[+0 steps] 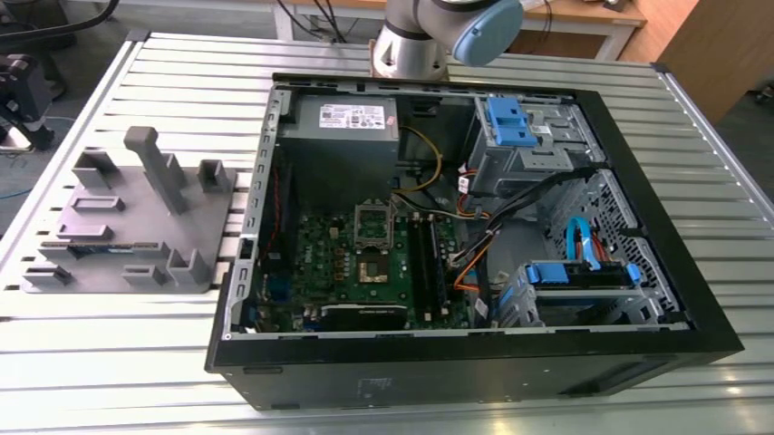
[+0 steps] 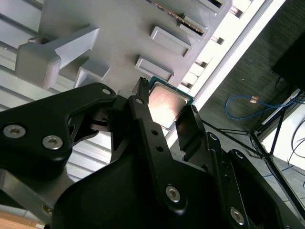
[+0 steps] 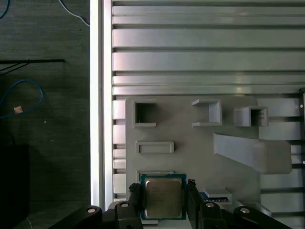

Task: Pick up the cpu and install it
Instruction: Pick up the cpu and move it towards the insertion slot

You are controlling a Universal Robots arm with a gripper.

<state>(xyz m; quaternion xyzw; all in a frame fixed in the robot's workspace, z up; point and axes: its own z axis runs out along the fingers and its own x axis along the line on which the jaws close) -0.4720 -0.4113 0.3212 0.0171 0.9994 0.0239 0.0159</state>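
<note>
The cpu [image 3: 163, 196] [image 2: 167, 101] shows in both wrist views, shiny metal top facing the cameras, a green rim around it; the tool [image 3: 164, 199] [image 2: 166, 107] is closed on it, one black finger [image 3: 135, 200] pressing on each of two opposite edges. Behind the chip lies the grey tray [image 3: 190, 152] with its square pockets and raised blocks; the chip is seen in front of a shallow rectangular frame of that tray, and it hangs above the tray, not touching it. The tray rests on the ribbed metal desk [image 3: 205, 47]; past the desk edge there is dark floor [image 3: 47, 143] with a blue cable [image 3: 28, 95].

In the exterior view the same tray [image 1: 199, 227] lies at nine o'clock from the open computer case [image 1: 484, 372]; the green motherboard [image 1: 326, 263] lies inside the case, with the socket [image 1: 372, 265] near its middle; the arm [image 1: 418, 45] stands at twelve o'clock from the case.
</note>
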